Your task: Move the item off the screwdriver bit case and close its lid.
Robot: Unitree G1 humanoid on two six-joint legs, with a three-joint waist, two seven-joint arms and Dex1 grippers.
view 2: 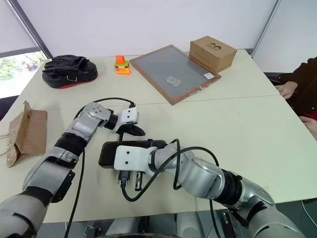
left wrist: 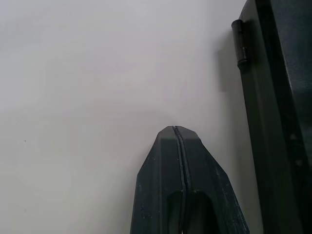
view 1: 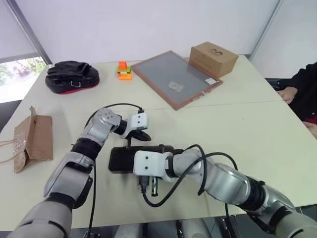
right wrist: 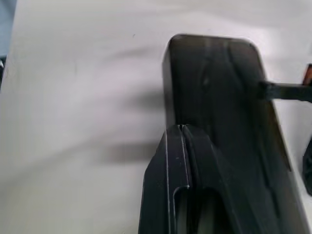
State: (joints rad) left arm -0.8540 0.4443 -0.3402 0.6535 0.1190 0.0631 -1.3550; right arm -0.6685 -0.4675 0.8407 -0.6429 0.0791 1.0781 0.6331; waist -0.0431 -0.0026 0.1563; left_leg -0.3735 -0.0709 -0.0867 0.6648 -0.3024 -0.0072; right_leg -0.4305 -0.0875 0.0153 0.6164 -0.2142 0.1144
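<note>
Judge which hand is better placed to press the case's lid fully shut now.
Right. The right hand, fingers shut, sits directly over the lid of the screwdriver bit case. The left hand, also shut, is over bare table beside the case's edge. The paper bag is already off.

Bright even light, soft shadows, blurred close-ups
</note>
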